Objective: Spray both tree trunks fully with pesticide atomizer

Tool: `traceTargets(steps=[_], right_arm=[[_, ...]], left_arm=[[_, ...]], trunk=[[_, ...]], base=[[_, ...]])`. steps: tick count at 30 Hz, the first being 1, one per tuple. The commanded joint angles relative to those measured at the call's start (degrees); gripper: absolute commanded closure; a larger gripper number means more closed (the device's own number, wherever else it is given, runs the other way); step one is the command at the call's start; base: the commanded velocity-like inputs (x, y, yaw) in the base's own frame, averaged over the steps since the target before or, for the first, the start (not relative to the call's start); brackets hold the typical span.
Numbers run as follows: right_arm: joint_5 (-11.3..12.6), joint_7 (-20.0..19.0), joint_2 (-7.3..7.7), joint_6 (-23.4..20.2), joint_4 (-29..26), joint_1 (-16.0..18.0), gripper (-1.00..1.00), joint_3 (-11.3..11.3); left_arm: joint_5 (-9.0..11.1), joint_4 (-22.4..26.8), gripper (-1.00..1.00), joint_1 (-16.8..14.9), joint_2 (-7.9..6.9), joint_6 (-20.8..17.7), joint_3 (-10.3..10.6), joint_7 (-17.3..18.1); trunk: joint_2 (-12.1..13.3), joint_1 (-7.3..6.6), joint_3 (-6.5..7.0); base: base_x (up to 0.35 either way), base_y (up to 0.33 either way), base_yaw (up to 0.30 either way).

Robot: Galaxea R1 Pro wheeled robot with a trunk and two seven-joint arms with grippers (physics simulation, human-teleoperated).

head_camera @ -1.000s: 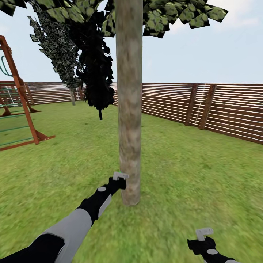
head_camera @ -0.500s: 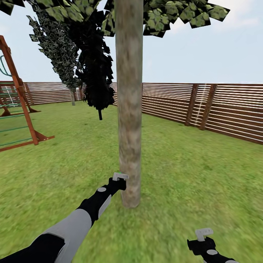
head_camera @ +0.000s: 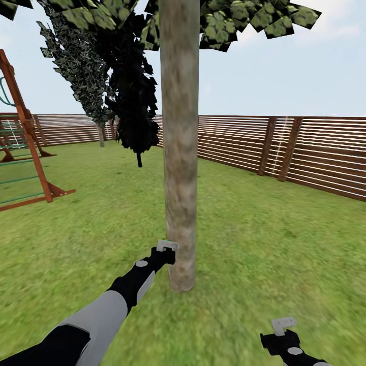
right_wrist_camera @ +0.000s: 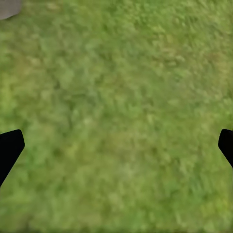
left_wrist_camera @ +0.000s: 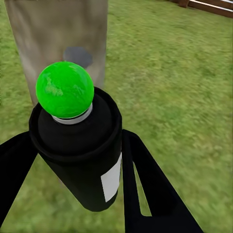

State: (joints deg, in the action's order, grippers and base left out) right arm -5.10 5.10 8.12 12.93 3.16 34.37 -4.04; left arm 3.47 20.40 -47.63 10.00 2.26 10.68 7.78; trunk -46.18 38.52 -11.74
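Head view: we hold our left gripper point(head_camera: 167, 246) out low beside a trunk point(head_camera: 179, 147), nearly touching its left side just above the grass point(head_camera: 264, 244). The trunk rises straight up to broad green leaves point(head_camera: 239, 18). Behind it stand 2 dark cone trees point(head_camera: 127, 96), a slat fence point(head_camera: 284, 147) and, at the left, a wooden playset point(head_camera: 25, 147).

In the left wrist view, our left gripper point(left_wrist_camera: 80, 160) is clamped on the atomizer point(left_wrist_camera: 80, 155), its black fingers point(left_wrist_camera: 145, 189) pressed against both sides of the black body. The bottle carries a white label point(left_wrist_camera: 111, 179), and its top point(left_wrist_camera: 64, 90) shows bright green here. That top points at the trunk point(left_wrist_camera: 58, 43) close ahead, where a dark round patch point(left_wrist_camera: 77, 56) sits on the bark.

Our right gripper point(head_camera: 283, 325) hangs low at the right, well apart from the trunk. In the right wrist view its fingertips point(right_wrist_camera: 9, 148) sit at opposite edges, spread wide with nothing but grass point(right_wrist_camera: 116, 116) between them.
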Motion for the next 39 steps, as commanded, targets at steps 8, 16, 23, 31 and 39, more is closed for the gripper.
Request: traceTargets(steps=[8, 16, 23, 31, 39], right_arm=[[0.00, 0.00, -0.01, 0.01, 0.00, 0.00, -1.00, 0.00], [0.00, 0.00, -0.02, 0.00, 0.00, 0.00, -1.00, 0.00], [-0.03, 0.00, -0.03, 0.00, 0.00, 0.00, -1.00, 0.00], [-0.01, 0.00, 0.02, -0.01, 0.00, 0.00, -1.00, 0.00], [-0.09, 0.00, -0.20, -0.01, 0.07, 0.00, -1.00, 0.00]], left_arm=[[-0.05, -0.01, 1.00, 0.00, 0.00, 0.02, 0.04, -0.22], [-0.05, -0.01, 1.00, 0.00, 0.00, 0.02, 0.05, -0.22], [-0.05, -0.01, 1.00, 0.00, 0.00, 0.02, 0.05, -0.21], [0.01, 0.22, 1.00, 0.00, 0.00, -0.21, 0.29, -0.22], [-0.08, 0.82, 1.00, 0.00, 0.00, -1.13, -3.89, -0.20]], trunk=[[0.00, 0.00, 0.00], [0.00, 0.00, 0.00], [0.00, 0.00, 0.00], [0.00, 0.00, 0.00], [0.00, 0.00, 0.00]], base=[[0.101, 0.000, 0.000], [0.094, 0.000, 0.000], [0.019, 0.000, 0.000], [0.000, 0.000, 0.000], [0.000, 0.000, 0.000]])
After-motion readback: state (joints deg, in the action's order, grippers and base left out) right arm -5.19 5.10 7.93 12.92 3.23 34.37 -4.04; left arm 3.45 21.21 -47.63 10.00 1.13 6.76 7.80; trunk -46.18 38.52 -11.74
